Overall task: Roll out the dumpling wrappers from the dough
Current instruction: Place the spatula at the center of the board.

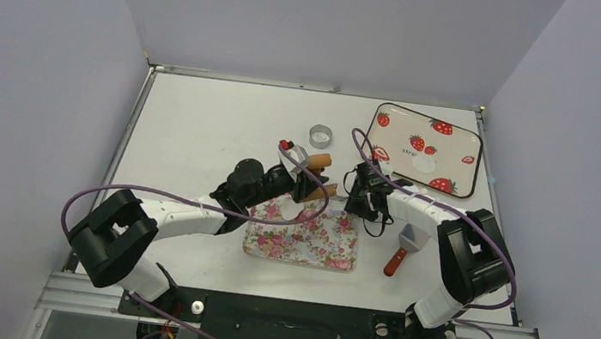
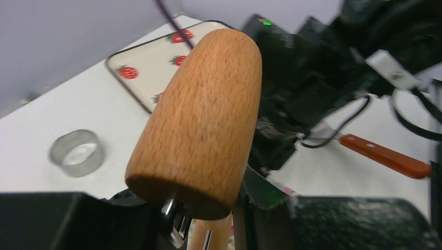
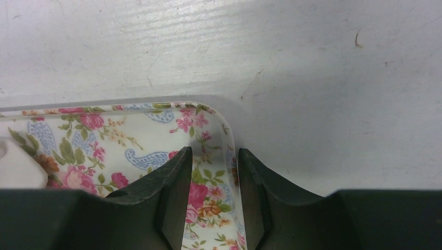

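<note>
White counter (image 1: 199, 122) between lavender walls; a wooden roller (image 2: 200, 120) is raised over the floral tray (image 3: 130, 135).
The left fingers (image 2: 339, 224) are clamped on the wooden roller, holding it off the counter. The right fingers (image 3: 172, 198) stand apart astride the floral tray's corner rim, gripping nothing. The dough (image 3: 15, 166), a pale patch, lies in the floral tray near them. One dumpling wrapper (image 1: 425, 163) sits on the strawberry tray (image 1: 457, 137). A metal ring (image 1: 320, 136) and a spatula (image 1: 402, 251) rest on the counter.
</note>
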### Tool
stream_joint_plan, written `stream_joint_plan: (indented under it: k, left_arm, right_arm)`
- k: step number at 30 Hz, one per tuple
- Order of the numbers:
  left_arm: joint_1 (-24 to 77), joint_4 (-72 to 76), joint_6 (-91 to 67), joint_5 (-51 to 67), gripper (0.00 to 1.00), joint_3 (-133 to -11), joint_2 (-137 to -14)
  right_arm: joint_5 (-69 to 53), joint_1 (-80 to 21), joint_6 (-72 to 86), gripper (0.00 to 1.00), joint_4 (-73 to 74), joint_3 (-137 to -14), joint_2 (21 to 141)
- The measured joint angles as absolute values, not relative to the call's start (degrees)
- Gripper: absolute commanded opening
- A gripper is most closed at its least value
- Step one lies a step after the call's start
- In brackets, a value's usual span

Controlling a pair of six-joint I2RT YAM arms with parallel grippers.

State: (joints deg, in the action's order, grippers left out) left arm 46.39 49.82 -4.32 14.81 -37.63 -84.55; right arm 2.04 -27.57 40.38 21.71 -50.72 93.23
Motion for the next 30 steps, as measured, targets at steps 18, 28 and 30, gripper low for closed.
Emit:
stream_joint_plan:
  k: [18, 28, 30]
  left_arm:
    - [36.0, 41.5, 1.8, -3.2, 0.00, -35.1, -88.0]
    - [36.2, 44.9, 0.2, -3.7, 0.00, -31.5, -87.2]
    - [36.5, 45.7, 0.3, -3.7, 0.00, -30.4, -86.5]
  right_arm:
    - [1.0, -27.6, 39.6, 0.35, 20.9, -52.0, 94.7]
    - [1.0, -27.6, 39.3, 0.35, 21.6, -53.3, 95.7]
    - [1.0, -27.6, 39.2, 0.35, 21.7, -53.3, 95.7]
